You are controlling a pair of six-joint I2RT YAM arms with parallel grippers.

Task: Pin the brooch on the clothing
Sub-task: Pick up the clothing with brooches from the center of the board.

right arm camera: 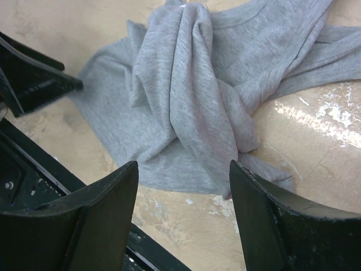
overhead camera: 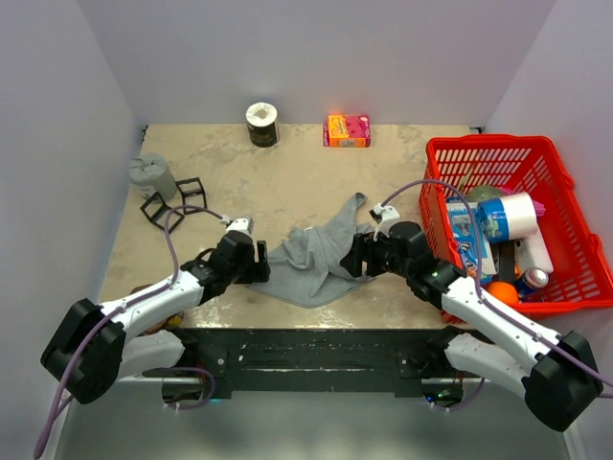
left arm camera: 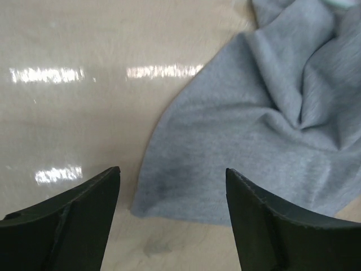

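White walls (overhead camera: 316, 48) box in a beige, stone-patterned table (overhead camera: 287, 182), and at its near edge, about centre, the clothing (overhead camera: 311, 264) lies in a crumpled heap, twisted on itself with one strap trailing toward the far side. A small pale object, likely the brooch, shows at the far edge of the bunched cloth. Your left gripper (left arm camera: 172, 172) hangs just over the garment's left hem, fingers spread wide with nothing between them. Your right gripper (right arm camera: 183, 165) faces the bunched right side, equally wide and equally empty. Neither visibly touches the cloth. Off to the right stands a red basket (overhead camera: 488, 144) packed with bottles and packets. A tape roll (overhead camera: 261, 125) and a small orange box (overhead camera: 347, 130) sit along the far wall. By the look of it, you are at the preparing stage, with no pinning begun. The next move likely calls for you to draw out a flat, taut patch of the knit with one arm, so that the other can bring the pin squarely to a single layer.
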